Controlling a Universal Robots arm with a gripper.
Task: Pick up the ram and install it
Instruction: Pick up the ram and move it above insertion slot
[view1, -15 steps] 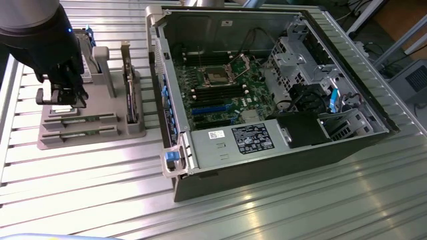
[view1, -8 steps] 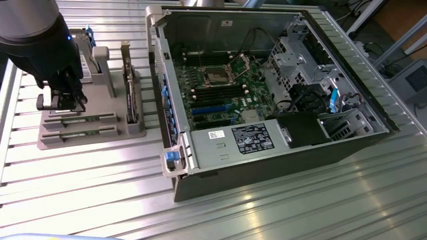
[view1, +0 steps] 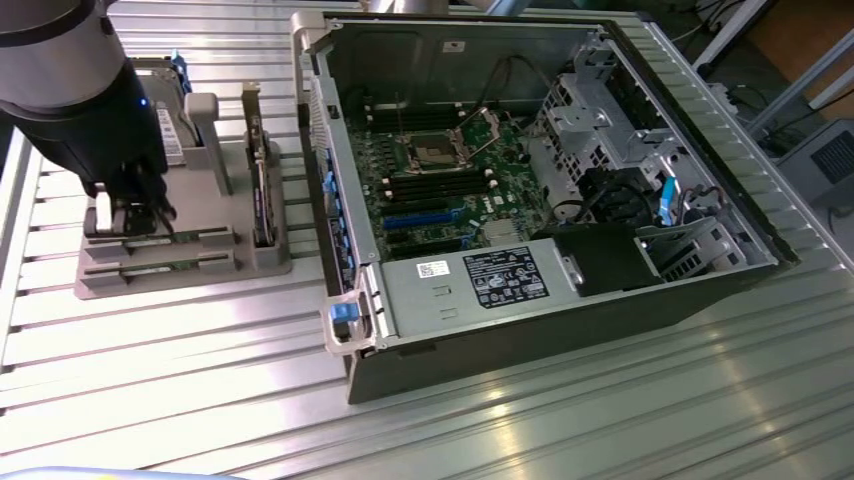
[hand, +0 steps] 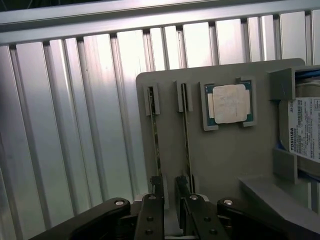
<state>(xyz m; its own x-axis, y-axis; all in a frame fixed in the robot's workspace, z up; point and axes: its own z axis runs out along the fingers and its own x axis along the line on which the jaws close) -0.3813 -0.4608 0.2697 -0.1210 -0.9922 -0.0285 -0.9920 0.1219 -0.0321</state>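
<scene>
A ribbed aluminium table (view1: 561, 430) carries one open black-and-steel computer case (view1: 534, 347) across the exterior view's centre and right. At that view's upper left, the dark, rounded arm (view1: 80, 90) points straight down over one grey moulded holder (hand: 220, 160). The holder carries one square silver processor (hand: 230, 103) and two thin green ram sticks (hand: 155, 135), edge-up in parallel slots. The gripper (hand: 170, 184) sits at their ends, jaws slightly apart, gripping nothing.

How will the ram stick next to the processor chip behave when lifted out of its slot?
The ram stick is a thin board standing on edge, so probably light and fairly stiff, though it might flex if twisted. The gray holder grips its end in a narrow slot, so it could bind if pulled crookedly.
</scene>
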